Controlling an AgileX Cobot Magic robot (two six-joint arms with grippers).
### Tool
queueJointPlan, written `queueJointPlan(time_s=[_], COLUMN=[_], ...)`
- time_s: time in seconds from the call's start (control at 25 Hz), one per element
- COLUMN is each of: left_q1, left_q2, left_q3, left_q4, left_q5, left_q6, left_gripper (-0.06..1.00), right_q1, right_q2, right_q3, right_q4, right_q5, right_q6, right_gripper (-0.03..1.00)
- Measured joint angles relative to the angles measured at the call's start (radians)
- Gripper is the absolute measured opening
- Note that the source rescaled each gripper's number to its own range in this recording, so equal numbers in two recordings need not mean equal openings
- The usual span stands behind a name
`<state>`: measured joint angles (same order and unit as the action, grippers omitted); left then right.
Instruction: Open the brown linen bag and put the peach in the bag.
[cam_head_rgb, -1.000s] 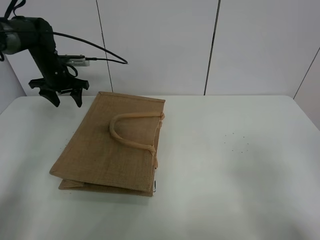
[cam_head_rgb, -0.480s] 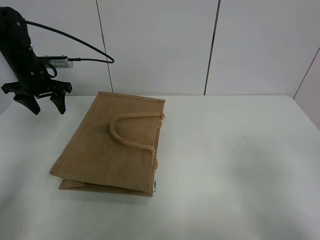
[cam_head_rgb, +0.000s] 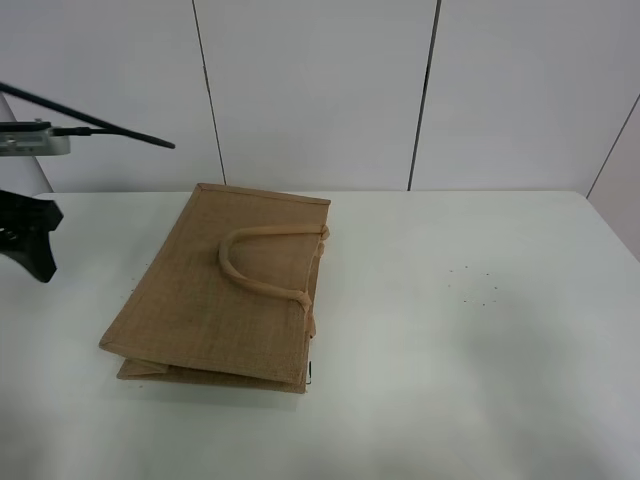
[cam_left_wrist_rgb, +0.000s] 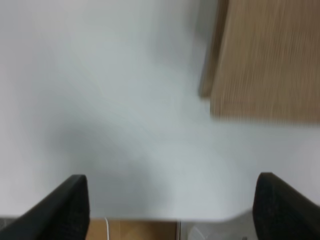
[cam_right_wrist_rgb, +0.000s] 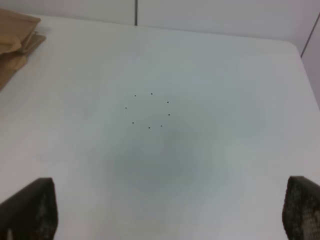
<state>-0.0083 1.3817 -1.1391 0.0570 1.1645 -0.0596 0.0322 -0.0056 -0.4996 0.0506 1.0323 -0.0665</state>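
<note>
From up high: brown linen bag lying flat and folded on the white table, handles on top; left claw at the left edge. Left wrist: fingers spread wide over bare table, bag corner beyond. Right wrist: right claw spread wide, gripping nothing, above small dark specks.

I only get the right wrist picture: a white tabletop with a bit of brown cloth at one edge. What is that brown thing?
Observer: It is the brown linen bag, lying folded flat on the table.
Operator: Does it have anything to grab?
Observer: Yes, a beige loop handle lies on its upper face.
Operator: Where is the other arm?
Observer: Its left pincer hangs open and empty beside the bag, not touching it.
</note>
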Motion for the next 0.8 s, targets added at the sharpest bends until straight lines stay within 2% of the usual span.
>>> queueJointPlan(time_s=[0.44, 0.6, 0.8], left_q1=[0.0, 0.0, 0.0], left_q2=[-0.7, -0.928, -1.132], left_q3=[0.439, 0.553, 0.635], left_q4=[-0.004, -0.007, -0.022], left_q5=[-0.016, -0.083, -0.098], left_q6=[0.022, 0.06, 0.079], left_gripper=[0.9, 0.9, 0.9], right_q1=[0.0, 0.0, 0.0], right_q2=[0.0, 0.0, 0.0], right_q3=[0.0, 0.0, 0.0], right_q4=[0.0, 0.0, 0.0], right_q5=[0.0, 0.0, 0.0], right_q6=[0.0, 0.0, 0.0], right_gripper=[1.0, 1.0, 1.0])
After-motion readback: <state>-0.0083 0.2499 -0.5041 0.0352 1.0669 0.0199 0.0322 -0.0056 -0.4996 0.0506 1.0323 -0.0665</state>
